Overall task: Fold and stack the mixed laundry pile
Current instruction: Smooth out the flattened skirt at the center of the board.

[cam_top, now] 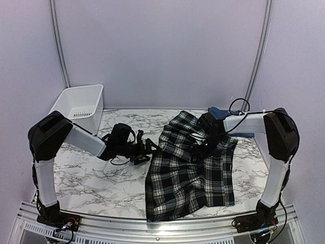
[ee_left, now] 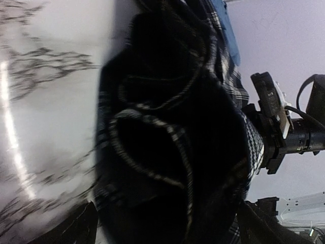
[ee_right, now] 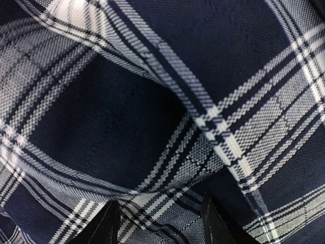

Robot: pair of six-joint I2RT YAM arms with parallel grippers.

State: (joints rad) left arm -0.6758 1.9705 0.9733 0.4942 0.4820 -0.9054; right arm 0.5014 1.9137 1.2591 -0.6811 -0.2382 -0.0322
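Note:
The large black-and-white plaid garment [cam_top: 190, 173] lies spread over the middle and right of the marble table [cam_top: 96, 178], its lower hem at the front edge. A strip of the navy blue t-shirt [cam_top: 217, 112] shows behind it at the back right. My left gripper [cam_top: 143, 151] stands open at the plaid's left edge. In the left wrist view, bunched plaid [ee_left: 167, 127] fills the space ahead of the wide jaws. My right gripper [cam_top: 203, 145] is down on the plaid's upper part. Its fingers [ee_right: 104, 226] stand apart, astride a ridge of plaid [ee_right: 167, 147].
A white plastic bin [cam_top: 81, 107] stands at the back left corner. Pale walls close in on three sides. The right arm [ee_left: 284, 132] shows past the cloth in the left wrist view, with the blue t-shirt [ee_left: 229, 33] above it.

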